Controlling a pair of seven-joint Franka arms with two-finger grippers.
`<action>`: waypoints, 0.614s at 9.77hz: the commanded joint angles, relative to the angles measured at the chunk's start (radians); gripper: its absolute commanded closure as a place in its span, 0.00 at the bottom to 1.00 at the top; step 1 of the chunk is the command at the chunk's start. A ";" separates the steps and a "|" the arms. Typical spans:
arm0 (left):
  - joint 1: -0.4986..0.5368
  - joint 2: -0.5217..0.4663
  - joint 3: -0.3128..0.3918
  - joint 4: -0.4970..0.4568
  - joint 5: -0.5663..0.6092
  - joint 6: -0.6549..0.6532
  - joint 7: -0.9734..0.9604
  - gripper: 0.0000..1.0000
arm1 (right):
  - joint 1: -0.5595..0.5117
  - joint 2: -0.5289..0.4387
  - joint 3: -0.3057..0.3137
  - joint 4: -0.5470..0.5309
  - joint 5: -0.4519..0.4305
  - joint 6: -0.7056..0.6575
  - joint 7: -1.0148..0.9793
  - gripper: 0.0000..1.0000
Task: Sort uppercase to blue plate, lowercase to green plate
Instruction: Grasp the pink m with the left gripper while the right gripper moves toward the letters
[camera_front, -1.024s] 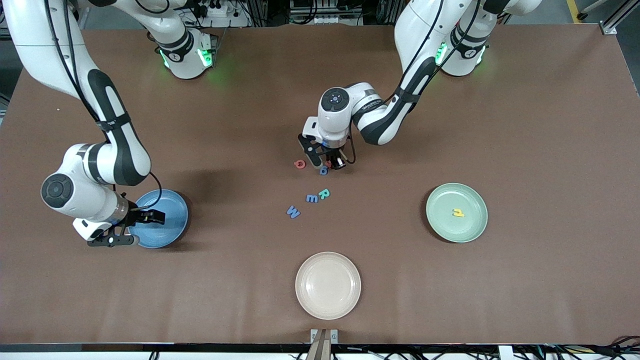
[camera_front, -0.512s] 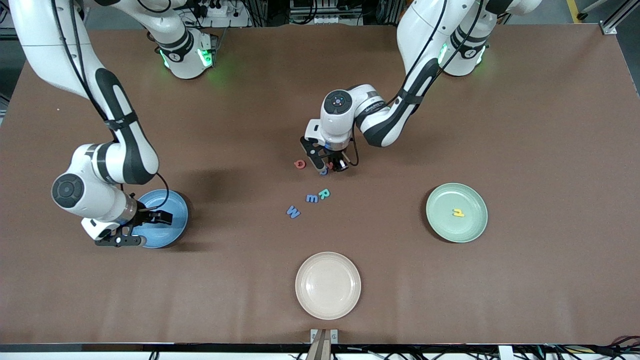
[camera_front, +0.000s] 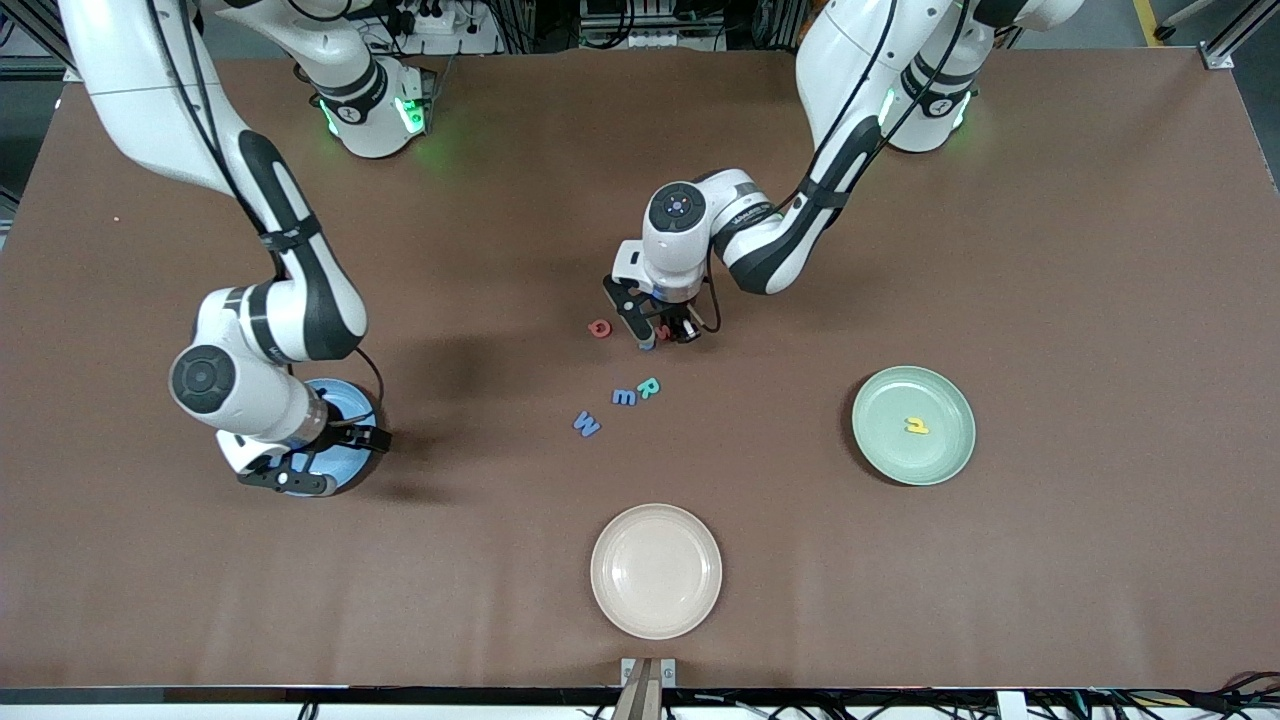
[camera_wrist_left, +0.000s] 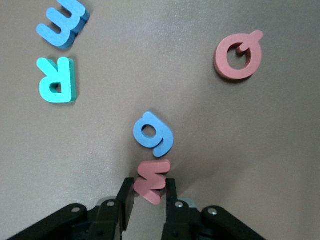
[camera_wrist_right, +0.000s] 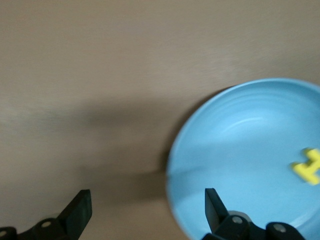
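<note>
Front view: we count three plates, the blue plate (camera_front: 345, 462) at the right arm's end, the green plate (camera_front: 913, 425) at the right of the picture, and a cream plate (camera_front: 655, 570) nearest the camera. We see one yellow h (camera_front: 916, 426) on the green plate and one yellow H (camera_wrist_right: 309, 167) in the blue. The left gripper (camera_wrist_left: 149, 196) is closing on the red w (camera_wrist_left: 151, 180), just beside the blue g (camera_wrist_left: 154, 133). Four more letters lie mid-table: red Q (camera_front: 600, 327), teal R (camera_front: 649, 387), blue m (camera_front: 624, 397), blue W (camera_front: 587, 424). The right gripper (camera_front: 325, 455), fingers apart, hovers over the blue plate's edge.
</note>
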 joint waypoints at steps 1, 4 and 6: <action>0.004 -0.026 -0.007 -0.014 -0.036 -0.022 0.042 0.76 | 0.074 0.067 -0.004 0.097 0.001 -0.013 0.228 0.00; 0.004 -0.038 -0.007 -0.015 -0.043 -0.034 0.042 1.00 | 0.121 0.101 -0.001 0.159 0.004 -0.032 0.413 0.00; 0.005 -0.051 -0.007 -0.014 -0.047 -0.060 0.045 1.00 | 0.137 0.109 0.001 0.162 0.005 -0.030 0.471 0.00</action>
